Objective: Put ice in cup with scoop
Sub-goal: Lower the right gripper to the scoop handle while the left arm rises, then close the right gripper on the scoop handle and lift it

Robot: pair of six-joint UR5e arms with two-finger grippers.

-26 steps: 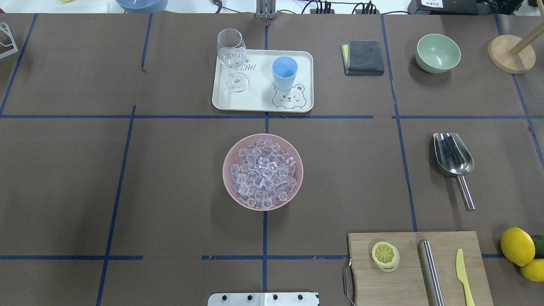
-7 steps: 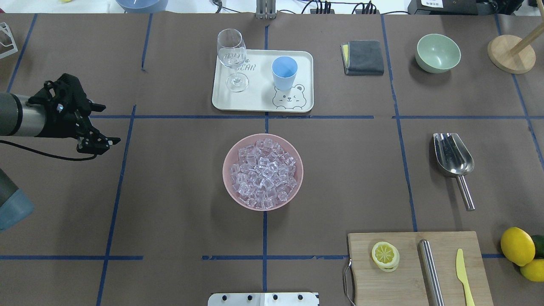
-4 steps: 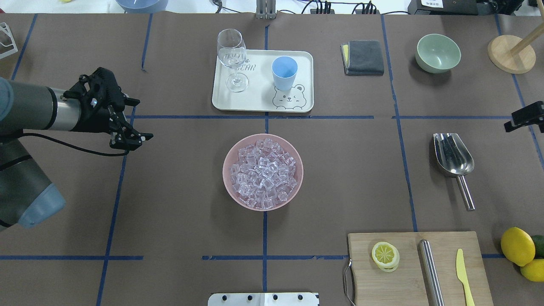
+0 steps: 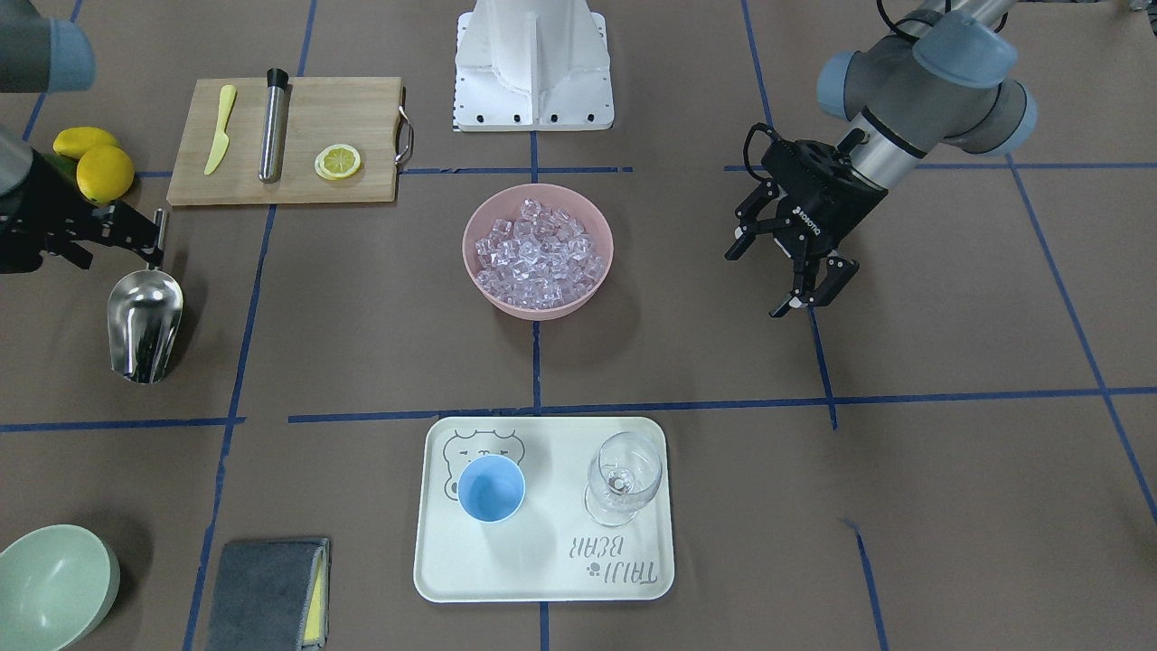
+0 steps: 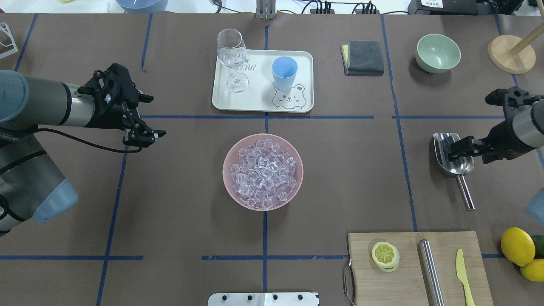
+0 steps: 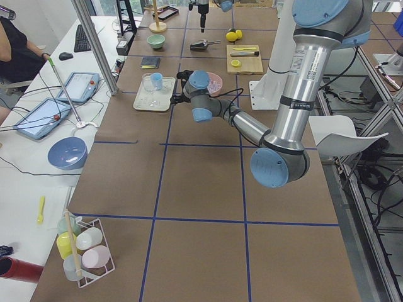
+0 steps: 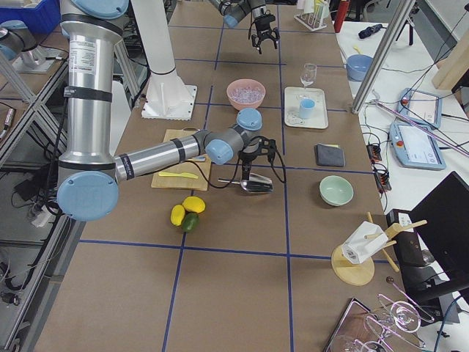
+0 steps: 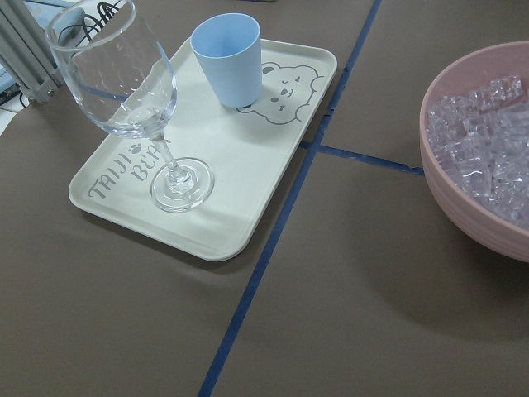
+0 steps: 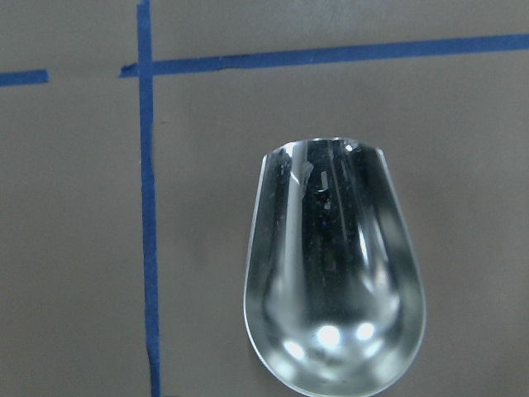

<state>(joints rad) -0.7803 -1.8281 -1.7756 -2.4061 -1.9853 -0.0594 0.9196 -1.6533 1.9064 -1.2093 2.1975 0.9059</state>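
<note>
Two grippers, fingers [image 5: 140,135] spread: left gripper [image 5: 158,117] near ice [image 5: 263,170], right gripper [image 7: 259,167] above scoop [image 5: 457,165].

Brown-topped desk [image 5: 178,204], divided into rectangles by blue tape lines [image 5: 112,212]. Along one long edge of the desk stands a white side desk [image 6: 25,207]; a slanted metal post [image 6: 96,47] rises at their junction.

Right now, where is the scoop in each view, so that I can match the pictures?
Front-facing: scoop at the left, below the board.
Overhead: scoop at the right, above the board.
Exterior left: scoop small, far top, left of the board.
Exterior right: scoop in the middle, right of the board.
Left wrist: not in it.
Right wrist: scoop fills the lower right.
Landmark: the board, in all four fixed views.
</note>
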